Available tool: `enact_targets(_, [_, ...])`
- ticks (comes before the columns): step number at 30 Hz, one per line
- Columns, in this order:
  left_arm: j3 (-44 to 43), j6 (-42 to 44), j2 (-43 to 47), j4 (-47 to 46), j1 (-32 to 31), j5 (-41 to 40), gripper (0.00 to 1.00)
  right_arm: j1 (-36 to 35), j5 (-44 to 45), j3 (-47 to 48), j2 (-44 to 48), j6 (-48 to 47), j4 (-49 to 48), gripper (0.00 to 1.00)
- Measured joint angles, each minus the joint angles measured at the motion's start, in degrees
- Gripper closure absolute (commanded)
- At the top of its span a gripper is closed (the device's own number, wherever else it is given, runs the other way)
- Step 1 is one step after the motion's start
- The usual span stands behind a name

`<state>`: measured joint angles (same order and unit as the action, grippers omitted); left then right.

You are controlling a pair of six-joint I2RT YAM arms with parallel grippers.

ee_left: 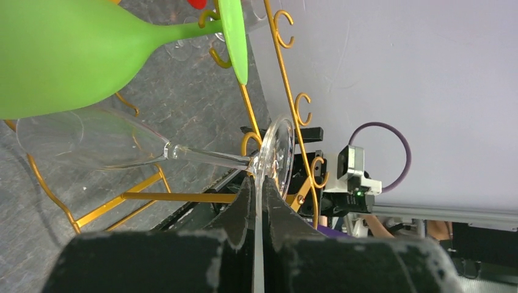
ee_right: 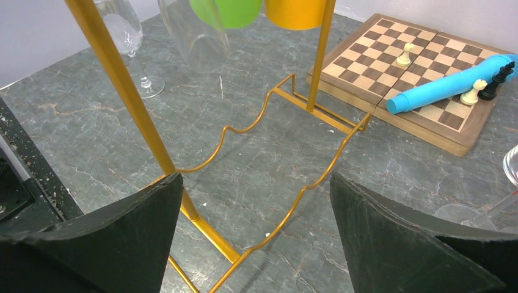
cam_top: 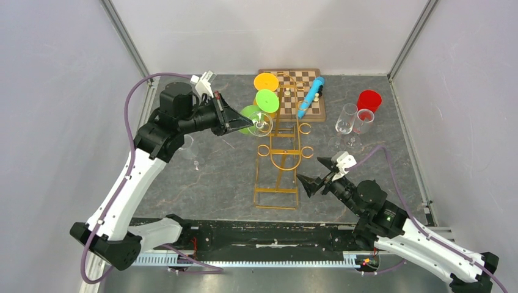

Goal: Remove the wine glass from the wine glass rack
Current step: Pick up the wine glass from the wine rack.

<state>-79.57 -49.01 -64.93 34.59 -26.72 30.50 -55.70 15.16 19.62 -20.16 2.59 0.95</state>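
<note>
The left jaws, at the end of the left arm [cam_top: 153,165], are closed on the round foot of the clear wine glass [ee_left: 91,139]. In the left wrist view the foot sits edge-on between the two fingers, pinched at its rim. From there the stem runs straight away from the jaws' line to the bowl, so the glass's long axis lies across the grip, not along it.

From above, the foot shows as a disc at the top and the bowl hangs below it. The glass is therefore upside down and roughly upright, on the left side of the wine glass rack [ee_right: 125,91], which stands mid-tabletop [cam_top: 226,177] towards the near edge. Its stem passes just beside one of the rack's curled hooks; I cannot tell whether the hook carries it or the foot is already free. A green glass [ee_left: 61,55] hangs close above it in the wrist view, its bowl overlapping the clear bowl in that view.

My judgement is that the foot must slide sideways out of the hook, towards the left edge, held level so the stem clears the wire and the green glass is not knocked.

The right jaws, near the near edge, are spread wide and hold nothing. They face the rack's base, and one upright is just beside a finger. The left arm is the one engaged.
</note>
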Motion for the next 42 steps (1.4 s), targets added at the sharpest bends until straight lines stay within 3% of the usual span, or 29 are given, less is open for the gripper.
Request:
enact_targets(16, [-2.14,-9.03,-3.17,-0.42,2.89,1.33,0.98,0.0,1.05,-1.01,1.2,-0.24,-0.48,0.07])
enact_targets(42, [-4.11,-6.16,3.63,6.56,7.43,0.46,0.98,0.0,1.6,-0.17,1.2,-0.81,1.38,0.05])
